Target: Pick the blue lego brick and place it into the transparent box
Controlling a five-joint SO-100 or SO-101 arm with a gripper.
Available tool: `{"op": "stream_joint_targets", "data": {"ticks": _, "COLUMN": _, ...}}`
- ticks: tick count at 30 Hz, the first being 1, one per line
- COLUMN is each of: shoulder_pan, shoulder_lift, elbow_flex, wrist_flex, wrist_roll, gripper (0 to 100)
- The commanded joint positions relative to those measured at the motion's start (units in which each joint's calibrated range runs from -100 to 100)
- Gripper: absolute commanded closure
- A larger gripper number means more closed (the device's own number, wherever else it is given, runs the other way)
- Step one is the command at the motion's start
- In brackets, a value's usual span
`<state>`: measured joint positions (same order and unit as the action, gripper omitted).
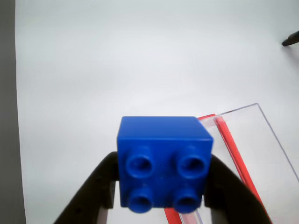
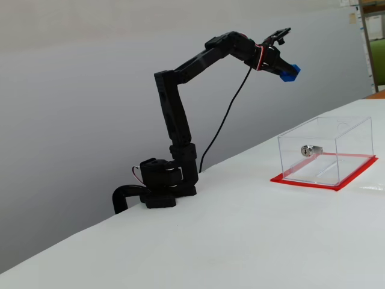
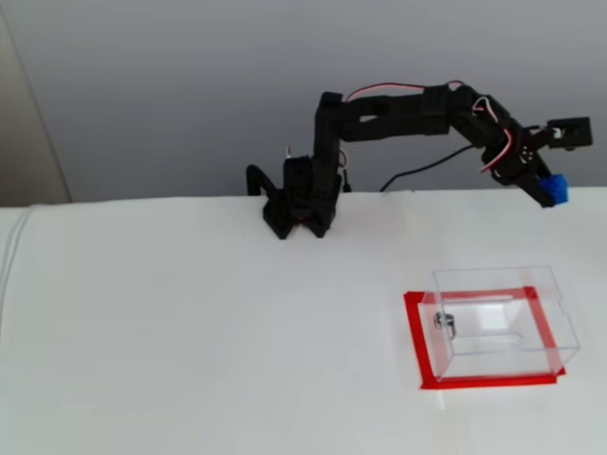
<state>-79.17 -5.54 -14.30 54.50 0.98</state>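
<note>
My gripper (image 1: pixel 161 205) is shut on the blue lego brick (image 1: pixel 161 161), whose studs face the wrist camera between the two black fingers. In both fixed views the brick (image 2: pixel 290 72) (image 3: pixel 553 189) hangs high in the air at the end of the outstretched arm. The gripper (image 2: pixel 283 67) (image 3: pixel 542 185) is well above the table. The transparent box (image 2: pixel 325 150) (image 3: pixel 495 322) stands on the white table with its red base rim, below and in front of the brick. The wrist view shows one corner of the box (image 1: pixel 247 140) just right of the brick.
A small silver metal lock is fixed in the box's side wall. The arm's base (image 2: pixel 161 186) (image 3: pixel 302 204) is clamped at the table's far edge, with a black cable trailing behind. A dark object (image 1: pixel 290 39) pokes in at the wrist view's top right.
</note>
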Motion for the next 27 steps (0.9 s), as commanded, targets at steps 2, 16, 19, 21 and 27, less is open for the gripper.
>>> {"op": "stream_joint_targets", "data": {"ticks": 2, "shoulder_pan": 8.3, "shoulder_lift": -10.1, "elbow_flex": 5.3, "wrist_flex": -0.7, "wrist_roll": 0.2, "gripper": 88}}
{"op": "stream_joint_targets", "data": {"ticks": 16, "shoulder_pan": 24.9, "shoulder_lift": -16.3, "elbow_flex": 13.8, "wrist_flex": -1.0, "wrist_roll": 0.2, "gripper": 88}}
{"op": "stream_joint_targets", "data": {"ticks": 19, "shoulder_pan": 26.4, "shoulder_lift": -15.6, "elbow_flex": 14.8, "wrist_flex": -3.9, "wrist_roll": 0.2, "gripper": 88}}
{"op": "stream_joint_targets", "data": {"ticks": 21, "shoulder_pan": 27.2, "shoulder_lift": -14.6, "elbow_flex": 15.7, "wrist_flex": -6.2, "wrist_roll": 0.2, "gripper": 88}}
{"op": "stream_joint_targets", "data": {"ticks": 27, "shoulder_pan": 27.9, "shoulder_lift": -11.7, "elbow_flex": 16.0, "wrist_flex": -9.5, "wrist_roll": 0.1, "gripper": 88}}
